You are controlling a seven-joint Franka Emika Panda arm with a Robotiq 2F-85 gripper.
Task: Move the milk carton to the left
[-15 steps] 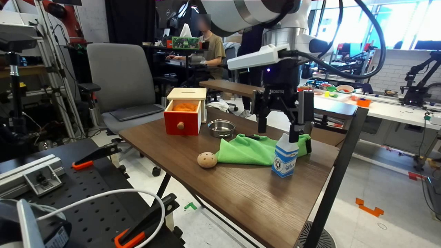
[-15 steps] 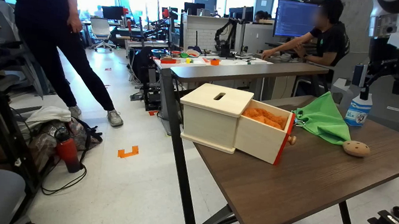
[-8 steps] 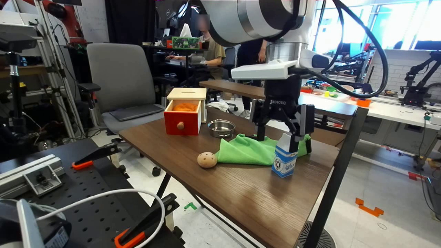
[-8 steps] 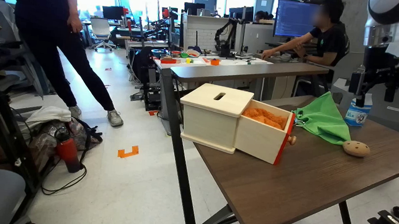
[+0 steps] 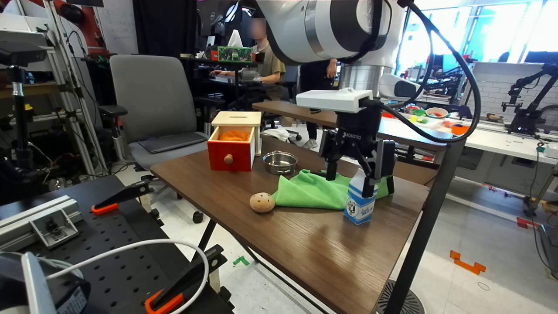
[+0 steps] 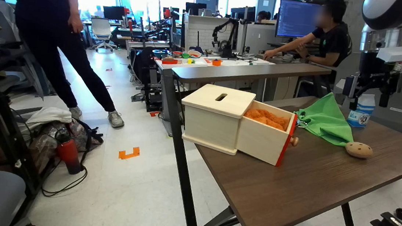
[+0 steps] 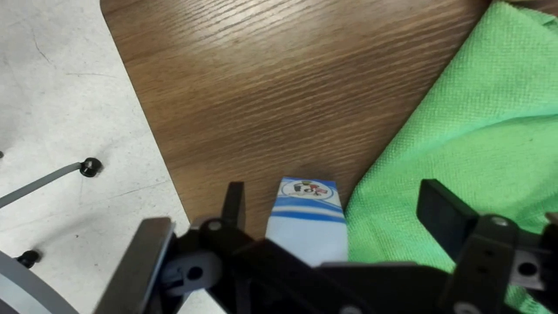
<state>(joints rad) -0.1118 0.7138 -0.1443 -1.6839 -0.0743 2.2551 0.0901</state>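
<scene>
Milk carton (image 5: 360, 208), one; gable-topped, standing upright on the wood-grain tabletop (image 5: 301, 244), right of centre as I see it in an exterior view. Robotiq gripper (image 5: 350, 179), one: jaws parted, nothing held. Finger at the frame's right passes across the carton's upper part; touching or apart, I cannot tell. Green cloth (image 5: 311, 192), just left of and behind the carton.

In an exterior view, carton (image 6: 361, 119) at the right of the frame, long axis vertical; one fingertip overlaps its upper left edge.

Wrist view: carton at lower middle, between the spread fingers (image 7: 444, 213) but nearer the one at frame left; its top is partly hidden by the gripper. My judgement: a slight shift towards frame left, to centre it, before closing. Markings: white peak, blue bands, oval badge with small figures.
</scene>
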